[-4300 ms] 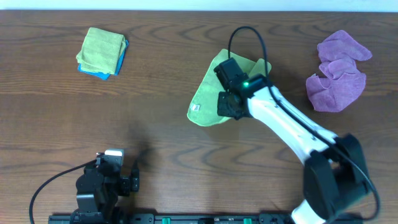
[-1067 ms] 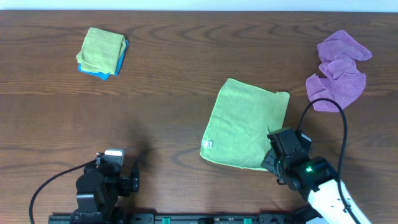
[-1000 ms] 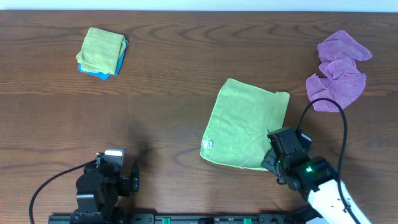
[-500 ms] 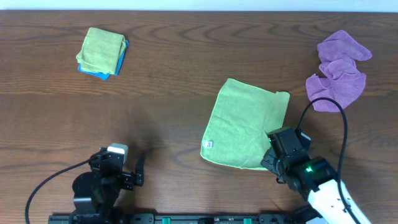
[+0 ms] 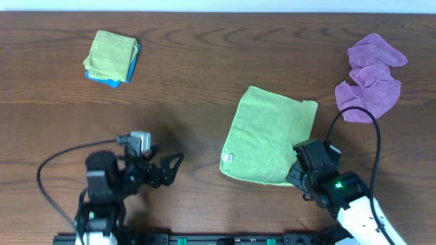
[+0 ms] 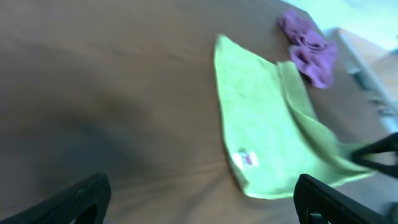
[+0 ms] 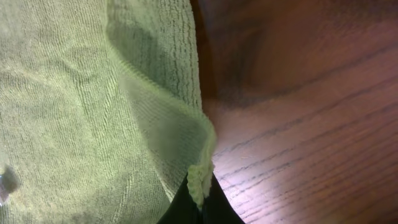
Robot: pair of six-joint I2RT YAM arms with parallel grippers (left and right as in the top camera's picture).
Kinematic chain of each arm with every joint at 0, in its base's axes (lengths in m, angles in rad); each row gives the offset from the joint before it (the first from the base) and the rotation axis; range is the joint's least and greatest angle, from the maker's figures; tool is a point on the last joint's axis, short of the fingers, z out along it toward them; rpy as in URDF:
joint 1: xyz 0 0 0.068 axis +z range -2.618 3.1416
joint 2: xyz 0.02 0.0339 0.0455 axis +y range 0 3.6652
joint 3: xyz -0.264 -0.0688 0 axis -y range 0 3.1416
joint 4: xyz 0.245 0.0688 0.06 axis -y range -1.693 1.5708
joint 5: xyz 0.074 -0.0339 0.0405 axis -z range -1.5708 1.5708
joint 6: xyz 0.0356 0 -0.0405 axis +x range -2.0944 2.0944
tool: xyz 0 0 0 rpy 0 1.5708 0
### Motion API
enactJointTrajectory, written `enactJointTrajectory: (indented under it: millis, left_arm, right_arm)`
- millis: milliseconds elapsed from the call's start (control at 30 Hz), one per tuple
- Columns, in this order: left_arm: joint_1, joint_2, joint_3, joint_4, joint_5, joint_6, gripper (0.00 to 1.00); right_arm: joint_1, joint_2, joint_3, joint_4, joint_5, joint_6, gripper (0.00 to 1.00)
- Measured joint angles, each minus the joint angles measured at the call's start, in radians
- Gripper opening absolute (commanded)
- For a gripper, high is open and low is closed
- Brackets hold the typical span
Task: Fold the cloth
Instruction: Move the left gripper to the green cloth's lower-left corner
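Observation:
The green cloth (image 5: 269, 135) lies spread out on the table right of centre, with a white tag at its lower left. My right gripper (image 5: 298, 175) sits at its lower right corner, shut on that corner; in the right wrist view the cloth (image 7: 74, 112) fills the left and its hem is pinched between the fingertips (image 7: 211, 202), with my right gripper (image 7: 200, 202) at the bottom edge. My left gripper (image 5: 176, 165) is open, empty, over bare table left of the cloth. The left wrist view shows the cloth (image 6: 267, 124) ahead between the spread fingers (image 6: 74, 199).
A folded green cloth on a blue one (image 5: 111, 56) lies at the back left. A crumpled purple cloth (image 5: 370, 77) lies at the back right, also in the left wrist view (image 6: 308, 50). The table front edge is near both arms.
The left arm has swung out from its rest at the front left toward the cloth, gripper open. The right gripper stays still on the cloth's corner, after laying the cloth out earlier.

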Motion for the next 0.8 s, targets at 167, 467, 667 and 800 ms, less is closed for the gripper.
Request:
enactJointTrajectory:
  millis: [167,467,667,800]
  left_arm:
    - [-0.017,0.283,0.149,0.055,0.162,-0.063,0.95]
    - [-0.024,0.544,0.217,0.13,0.276,-0.171,0.95]
    - [-0.04,0.62,0.217,0.143,0.257,-0.236,0.95]
    - [-0.105,0.681,0.217,0.146,0.223,-0.281,0.95]
  right_arm:
    - [0.0,-0.001,0.0,-0.002,0.0,0.0,0.01]
    - [0.0,0.0,0.0,-0.002,-0.004,0.0,0.01]
    - [0.0,0.0,0.0,-0.001,-0.006,0.0,0.01]
    - [0.0,0.0,0.0,-0.001,-0.007,0.0,0.01]
